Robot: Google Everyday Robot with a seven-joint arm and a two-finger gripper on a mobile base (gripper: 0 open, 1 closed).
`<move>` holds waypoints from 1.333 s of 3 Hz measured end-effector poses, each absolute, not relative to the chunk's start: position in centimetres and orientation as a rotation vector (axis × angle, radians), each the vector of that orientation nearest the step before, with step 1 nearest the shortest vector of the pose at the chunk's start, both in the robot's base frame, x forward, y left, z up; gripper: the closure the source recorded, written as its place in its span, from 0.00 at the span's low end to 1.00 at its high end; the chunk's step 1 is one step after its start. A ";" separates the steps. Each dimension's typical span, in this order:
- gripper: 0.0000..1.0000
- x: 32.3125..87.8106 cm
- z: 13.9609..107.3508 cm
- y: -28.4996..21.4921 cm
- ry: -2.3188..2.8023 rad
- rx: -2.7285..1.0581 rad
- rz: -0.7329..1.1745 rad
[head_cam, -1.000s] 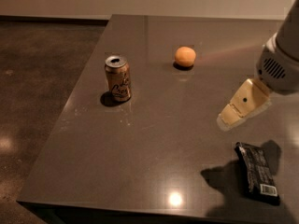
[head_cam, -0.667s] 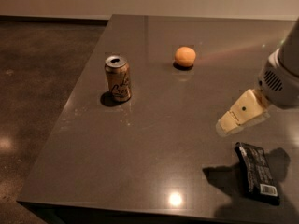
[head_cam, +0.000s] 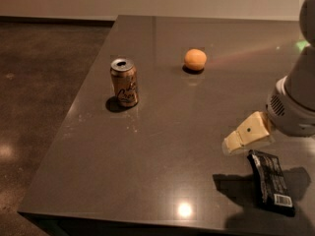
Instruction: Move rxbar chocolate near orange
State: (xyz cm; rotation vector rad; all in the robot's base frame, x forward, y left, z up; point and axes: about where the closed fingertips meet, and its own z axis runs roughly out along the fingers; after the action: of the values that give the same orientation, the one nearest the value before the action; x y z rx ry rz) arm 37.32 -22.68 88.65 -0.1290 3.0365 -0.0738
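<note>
The rxbar chocolate (head_cam: 271,181) is a flat black wrapper with a white barcode patch at its near end; it lies at the near right of the dark table (head_cam: 162,146). The orange (head_cam: 195,59) sits far back, near the middle of the table. My gripper (head_cam: 238,139) shows as cream-coloured fingers on a white wrist, hovering just above and to the left of the bar's far end.
A tan drink can (head_cam: 124,82) stands upright at the left of the table, well left of the orange. The table's left and near edges drop to a dark floor (head_cam: 39,82).
My gripper has moved down and towards the near edge, closer to the black bar. The bar, orange and can have not moved.
</note>
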 end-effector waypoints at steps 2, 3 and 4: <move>0.00 35.5 85.8 -23.0 3.112 -0.026 -0.069; 0.00 34.9 84.4 -23.3 3.127 0.016 -0.006; 0.00 34.4 83.4 -23.6 3.140 0.046 0.036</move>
State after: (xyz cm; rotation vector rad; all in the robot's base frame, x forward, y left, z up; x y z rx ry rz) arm 34.43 -23.56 83.42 0.0458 3.1395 0.0358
